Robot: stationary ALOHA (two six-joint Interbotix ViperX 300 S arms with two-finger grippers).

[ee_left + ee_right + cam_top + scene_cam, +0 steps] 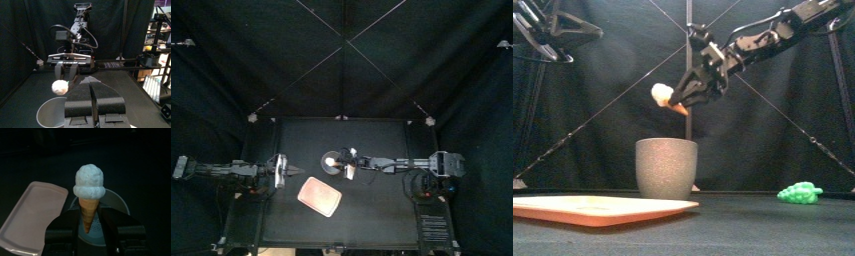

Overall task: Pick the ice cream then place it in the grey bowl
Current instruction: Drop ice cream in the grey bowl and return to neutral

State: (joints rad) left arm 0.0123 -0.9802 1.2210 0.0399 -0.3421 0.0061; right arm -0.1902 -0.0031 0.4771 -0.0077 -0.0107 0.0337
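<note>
One ice cream (668,99), and it is up in the air. In the front view it hangs just above the centre of the frame, white scoop towards the upper left and orange cone slanting down to the right. The right gripper (690,93) has its two jaws closed on the cone. Its arm runs down from the upper right corner.

Straight below stands one tall grey speckled cup (667,167), upright on the table (767,226), with a clear gap between its rim and the cone's tip. The right wrist view shows the cup's rim behind the cone.

One flat pink tray (593,209) lies in the lower left of the front view, near the cup but not touching it. One small bunch of green grapes (798,192) sits alone at the lower right, well apart from both.

There are two arms. The second rests at the left edge of the table in the top view. Its left gripper (94,84) has its jaws pressed together on nothing.
</note>
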